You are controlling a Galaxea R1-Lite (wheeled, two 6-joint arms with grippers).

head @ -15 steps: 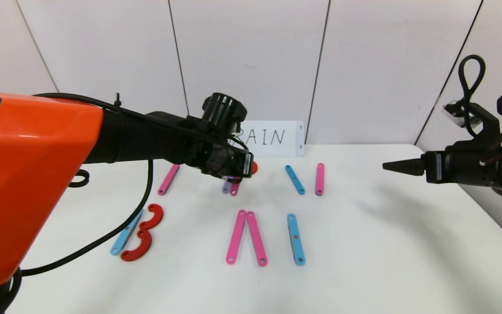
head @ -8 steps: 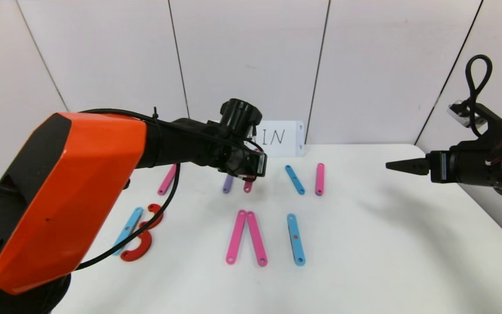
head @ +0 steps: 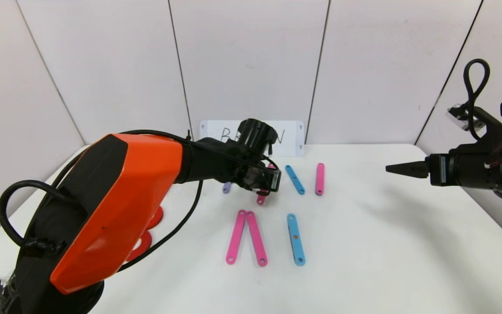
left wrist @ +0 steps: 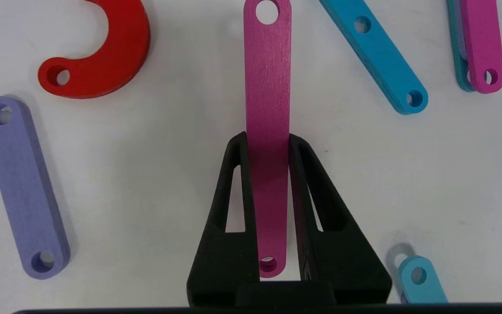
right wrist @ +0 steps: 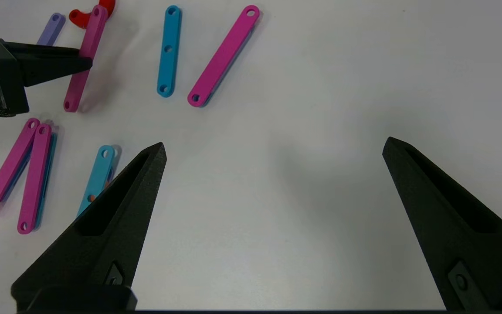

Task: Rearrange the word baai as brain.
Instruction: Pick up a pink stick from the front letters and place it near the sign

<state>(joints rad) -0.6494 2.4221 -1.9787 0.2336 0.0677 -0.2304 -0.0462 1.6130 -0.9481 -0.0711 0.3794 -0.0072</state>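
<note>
The word baai lies as loose strips on the white table (head: 364,244). My left gripper (left wrist: 267,137) is shut on a pink bar (left wrist: 267,65), gripping its edges near the middle; in the head view it sits at the back centre (head: 265,192) with the bar's end (head: 261,199) poking out below. A purple bar (left wrist: 22,187) and a red C-curve (left wrist: 103,56) lie to its left. A blue bar (head: 295,179) and a pink bar (head: 320,179) lie to its right. My right gripper (right wrist: 275,146) hangs open over bare table at the right (head: 390,168).
Nearer the front lie two pink bars (head: 246,237) joined in a V and a blue bar (head: 296,239). Red curves (head: 150,218) peek out behind my left arm. A white card (head: 292,137) stands against the back wall, partly hidden by the left wrist.
My left gripper has carried the pink bar to the right, away from the purple bar and toward the blue bar. The right arm has barely moved.
</note>
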